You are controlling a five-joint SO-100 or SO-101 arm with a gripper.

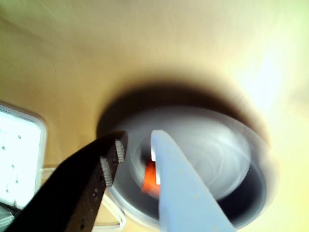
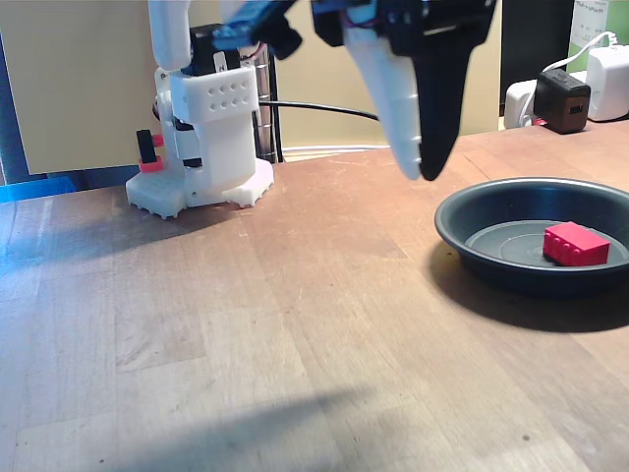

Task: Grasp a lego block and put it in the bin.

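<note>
Bare brown wooden tabletop (image 2: 246, 344) occupies the foreground of the fixed view, with a soft shadow cast across its near edge. Further back, the small bright red studded plastic lego block (image 2: 575, 243) is seen lying flat on the ringed bottom of the wide, shallow dark grey round plastic bin (image 2: 462, 236), toward its right side, touched by nothing. The hand (image 2: 421, 172) is raised clear above the tabletop, just left of the bin, fingers pointing down. In the wrist view a narrow gap is shown between the black serrated finger (image 1: 113, 162) and the white finger (image 1: 166, 159), with nothing held between them; the red block is glimpsed beyond that gap. Placement is judged complete, the empty hand being clear of the bin.
</note>
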